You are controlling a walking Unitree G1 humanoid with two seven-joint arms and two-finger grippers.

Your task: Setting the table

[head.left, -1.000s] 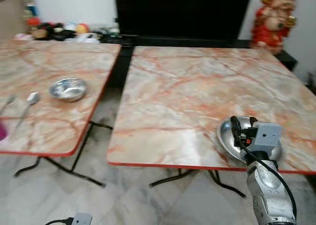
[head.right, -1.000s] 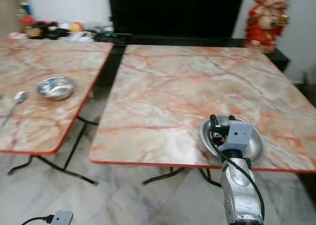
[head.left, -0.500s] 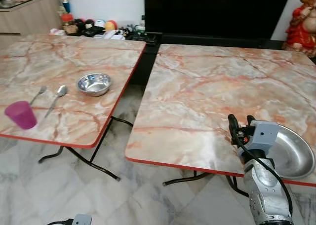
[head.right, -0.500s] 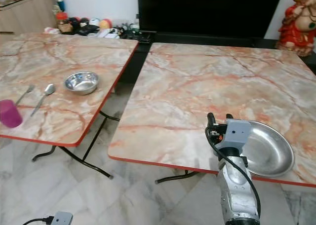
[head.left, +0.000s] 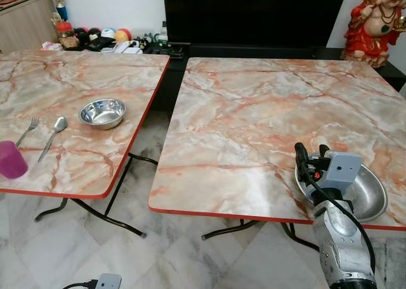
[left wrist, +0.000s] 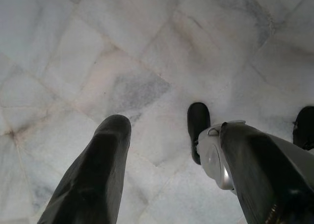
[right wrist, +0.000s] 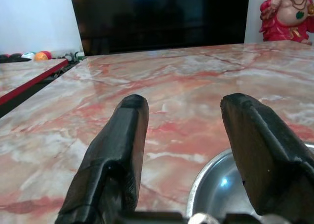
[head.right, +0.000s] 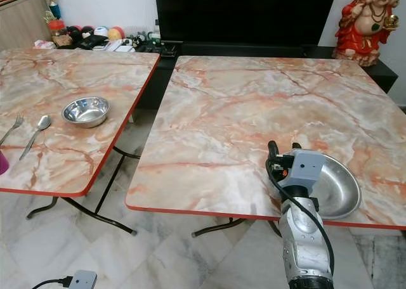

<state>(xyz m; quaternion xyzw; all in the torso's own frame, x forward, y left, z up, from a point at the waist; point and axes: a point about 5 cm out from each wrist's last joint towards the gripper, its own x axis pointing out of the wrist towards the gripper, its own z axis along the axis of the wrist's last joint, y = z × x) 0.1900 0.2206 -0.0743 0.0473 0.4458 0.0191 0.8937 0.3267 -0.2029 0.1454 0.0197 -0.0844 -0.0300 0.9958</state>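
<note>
A shallow steel plate (head.left: 363, 192) lies on the right marble table (head.left: 266, 118), close to its front right edge. My right gripper (head.left: 311, 153) hangs open just over the plate's left rim, with nothing between its fingers. In the right wrist view the two black fingers (right wrist: 122, 135) stand wide apart over the tabletop, and the plate's rim (right wrist: 216, 184) curves below them. On the left table (head.left: 57, 80) are a steel bowl (head.left: 102, 112), a spoon (head.left: 52, 135), a fork (head.left: 25, 130) and a purple cup (head.left: 11, 159). My left gripper (left wrist: 171, 128) hangs open over the floor.
A narrow gap (head.left: 149, 137) with folding legs below separates the two tables. Behind them stand a black cabinet (head.left: 254, 13), a red figurine (head.left: 375, 19) and a shelf of small toys (head.left: 101, 37). The cable and grey box of my left gripper hang above the marble floor.
The camera has swung, so the whole picture has shifted and sharpened. My right gripper stays open beside the plate's left rim.
</note>
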